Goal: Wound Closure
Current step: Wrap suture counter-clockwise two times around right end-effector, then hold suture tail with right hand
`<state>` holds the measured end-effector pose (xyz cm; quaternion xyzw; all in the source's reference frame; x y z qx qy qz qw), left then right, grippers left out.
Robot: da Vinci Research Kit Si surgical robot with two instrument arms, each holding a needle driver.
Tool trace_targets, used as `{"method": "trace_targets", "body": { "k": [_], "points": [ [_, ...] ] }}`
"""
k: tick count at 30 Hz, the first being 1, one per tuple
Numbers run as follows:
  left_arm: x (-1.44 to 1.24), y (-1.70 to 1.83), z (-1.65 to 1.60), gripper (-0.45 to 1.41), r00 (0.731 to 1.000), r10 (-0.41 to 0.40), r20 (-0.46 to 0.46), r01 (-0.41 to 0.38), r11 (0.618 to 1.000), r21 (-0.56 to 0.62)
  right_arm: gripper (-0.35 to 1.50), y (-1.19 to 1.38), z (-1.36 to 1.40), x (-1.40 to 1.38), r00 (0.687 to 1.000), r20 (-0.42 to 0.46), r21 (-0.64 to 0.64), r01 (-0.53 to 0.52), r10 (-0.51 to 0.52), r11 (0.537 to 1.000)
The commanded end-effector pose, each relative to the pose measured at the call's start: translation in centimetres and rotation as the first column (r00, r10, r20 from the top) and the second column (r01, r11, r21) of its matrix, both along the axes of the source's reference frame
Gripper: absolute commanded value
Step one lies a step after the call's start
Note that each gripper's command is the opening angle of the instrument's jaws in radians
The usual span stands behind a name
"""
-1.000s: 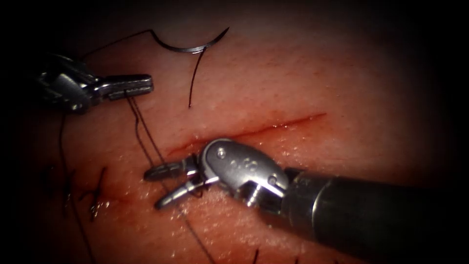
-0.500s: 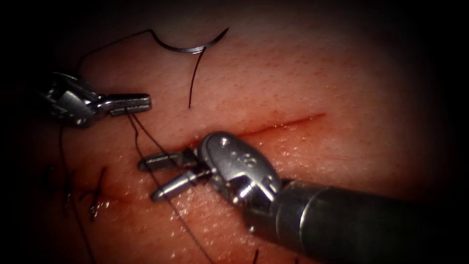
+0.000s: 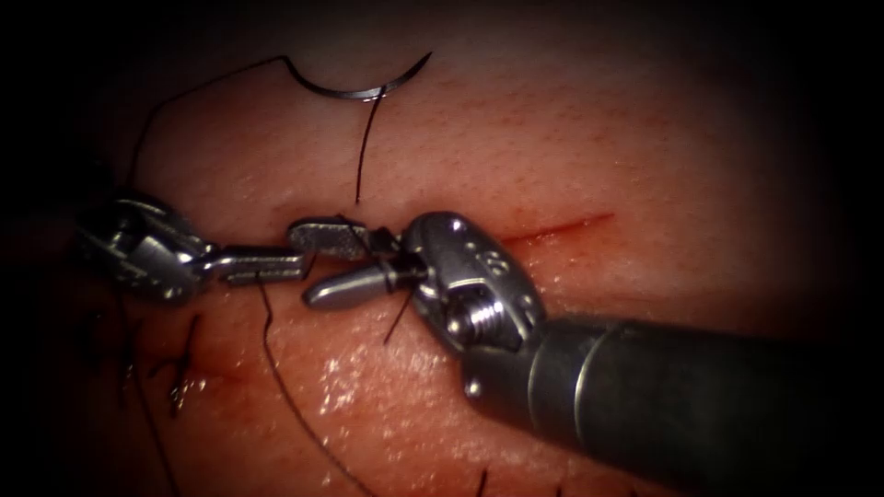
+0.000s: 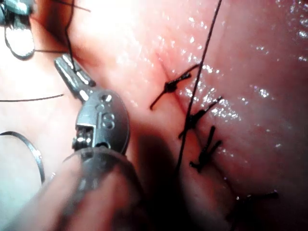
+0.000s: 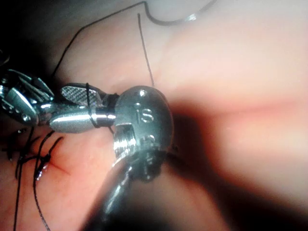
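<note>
Needle (image 3: 354,87) lies free on the tissue (image 3: 552,147), well above both claws. Left claw (image 3: 267,265) pinches the thread (image 3: 285,391); right claw (image 3: 336,262) gapes beside it, thread looped around, gripping nothing.

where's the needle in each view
endoscope: needle lies free on the tissue, held by neither tool.
left wrist: needle on tissue, beside the left gripper shaft.
right wrist: needle on tissue, past the open right gripper.
shared landmark: left gripper, shut on the thread.
</note>
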<state>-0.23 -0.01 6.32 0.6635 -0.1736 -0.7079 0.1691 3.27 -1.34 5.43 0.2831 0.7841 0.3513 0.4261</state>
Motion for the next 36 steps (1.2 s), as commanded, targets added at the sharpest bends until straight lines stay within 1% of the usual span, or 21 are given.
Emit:
{"method": "trace_targets", "body": {
  "k": [1, 5, 6, 7, 9, 12, 14, 15, 16, 17, 18, 20, 22, 24, 25, 26, 27, 29, 30, 32, 36],
  "points": [
    [-0.05, 0.01, 0.06, -0.45, 1.0, 0.0, -0.002, 0.0, 1.0, -0.004, 0.84, 0.04, 0.04, 0.06, 0.999, 0.035, 0.013, -0.032, 0.031, 0.999],
    [-0.16, -0.16, 0.09, -0.45, 0.999, 0.009, -0.031, -0.009, 1.0, 0.0, 0.86, 0.05, 0.06, 0.05, 0.98, 0.155, 0.042, -0.135, 0.127, 0.99],
    [-0.26, -0.26, 0.11, -0.45, 0.999, 0.016, -0.047, -0.016, 1.0, -0.001, 0.86, 0.05, 0.07, 0.04, 0.96, 0.216, 0.048, -0.193, 0.179, 0.98],
    [-0.26, -0.26, 0.11, -0.45, 0.999, 0.016, -0.047, -0.016, 1.0, -0.001, 0.86, 0.05, 0.07, 0.04, 0.96, 0.216, 0.048, -0.193, 0.179, 0.98],
    [-0.35, -0.34, 0.11, -0.45, 0.998, 0.019, -0.059, -0.019, 1.0, -0.002, 0.86, 0.04, 0.06, 0.03, 0.935, 0.284, 0.048, -0.236, 0.213, 0.971],
    [-0.46, -0.43, 0.08, -0.45, 0.997, 0.017, -0.076, -0.017, 1.0, -0.001, 0.83, -0.01, 0.05, 0.0, 0.902, 0.361, 0.04, -0.271, 0.239, 0.962],
    [-0.48, -0.46, 0.03, -0.45, 0.996, 0.007, -0.089, -0.007, 1.0, 0.0, 0.76, -0.04, 0.05, -0.02, 0.883, 0.404, 0.035, -0.277, 0.24, 0.96],
    [-0.48, -0.47, -0.03, -0.45, 0.996, 0.004, -0.093, -0.004, 1.0, 0.003, 0.71, -0.08, 0.05, -0.05, 0.858, 0.452, 0.008, -0.275, 0.242, 0.961],
    [-0.48, -0.47, -0.05, -0.45, 0.995, 0.0, -0.099, 0.0, 1.0, 0.004, 0.66, -0.1, 0.05, -0.06, 0.843, 0.477, 0.0, -0.281, 0.247, 0.96],
    [-0.49, -0.5, -0.1, -0.45, 0.994, -0.005, -0.106, 0.005, 1.0, 0.006, 0.64, -0.11, 0.05, -0.1, 0.822, 0.511, -0.003, -0.29, 0.25, 0.957],
    [-0.5, -0.51, -0.11, -0.45, 0.994, -0.006, -0.108, 0.007, 1.0, 0.005, 0.64, -0.12, 0.05, -0.11, 0.812, 0.524, -0.01, -0.295, 0.256, 0.955],
    [-0.57, -0.58, -0.18, -0.45, 0.993, -0.014, -0.116, 0.015, 1.0, 0.003, 0.61, -0.11, 0.07, -0.15, 0.774, 0.577, -0.012, -0.31, 0.26, 0.951],
    [-0.63, -0.61, -0.23, -0.45, 0.994, -0.012, -0.11, 0.013, 1.0, 0.004, 0.61, -0.09, 0.1, -0.19, 0.75, 0.602, -0.017, -0.331, 0.274, 0.944],
    [-0.7, -0.6, -0.28, -0.45, 0.994, -0.016, -0.109, 0.017, 1.0, 0.007, 0.64, -0.08, 0.12, -0.21, 0.736, 0.615, -0.022, -0.344, 0.284, 0.939],
    [-0.74, -0.56, -0.3, -0.45, 0.994, -0.02, -0.11, 0.021, 1.0, 0.011, 0.73, -0.07, 0.14, -0.22, 0.724, 0.627, -0.024, -0.352, 0.289, 0.936],
    [-0.76, -0.53, -0.31, -0.45, 0.994, -0.021, -0.11, 0.022, 1.0, 0.014, 0.74, -0.07, 0.14, -0.22, 0.721, 0.629, -0.025, -0.355, 0.291, 0.934],
    [-0.79, -0.42, -0.33, -0.45, 0.994, -0.024, -0.108, 0.027, 0.999, 0.025, 0.76, -0.05, 0.16, -0.22, 0.704, 0.643, -0.028, -0.371, 0.3, 0.928],
    [-0.8, -0.33, -0.35, -0.45, 0.994, -0.026, -0.106, 0.029, 0.999, 0.033, 0.76, -0.01, 0.17, -0.24, 0.689, 0.657, -0.029, -0.382, 0.306, 0.924],
    [-0.8, -0.24, -0.36, -0.45, 0.994, -0.026, -0.103, 0.031, 0.999, 0.041, 0.78, 0.03, 0.19, -0.25, 0.675, 0.668, -0.031, -0.394, 0.313, 0.919],
    [-0.78, -0.14, -0.37, -0.45, 0.995, -0.027, -0.101, 0.032, 0.998, 0.051, 0.79, 0.11, 0.22, -0.27, 0.664, 0.682, -0.006, -0.415, 0.307, 0.91],
    [-0.75, -0.01, -0.37, -0.45, 0.994, -0.029, -0.103, 0.036, 0.997, 0.062, 0.78, 0.25, 0.33, -0.25, 0.659, 0.696, 0.039, -0.433, 0.287, 0.9]
  ]
}}
